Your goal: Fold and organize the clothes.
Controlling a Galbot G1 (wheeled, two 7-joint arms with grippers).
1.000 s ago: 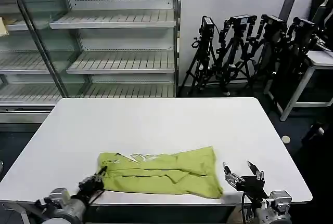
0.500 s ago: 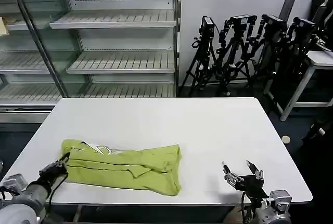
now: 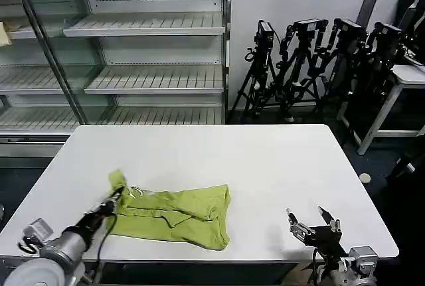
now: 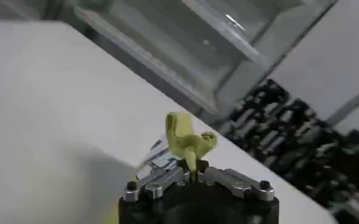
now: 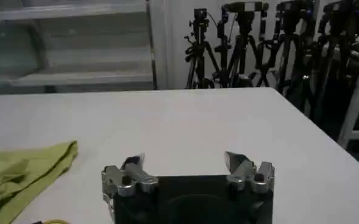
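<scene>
Left gripper (image 3: 117,195) first: your arm comes in low from the near left corner of the table (image 3: 199,146), and the fingers are pinched tight on the left end of the shirt (image 3: 176,213), lifting a little flap of it off the surface. The wrist cam shows that green fold (image 4: 188,143) sticking up right between the closed fingertips. Rest of the shirt lies bunched and wrinkly on the front half of the table, left of centre, its right edge hanging near the front rim. Over on your right, the right gripper (image 3: 312,219) sits at the near right edge with its fingers spread wide, gripping nothing, well apart from the shirt (image 5: 21,173). Shelves (image 3: 149,54) and tripods (image 3: 312,67) stand behind.
</scene>
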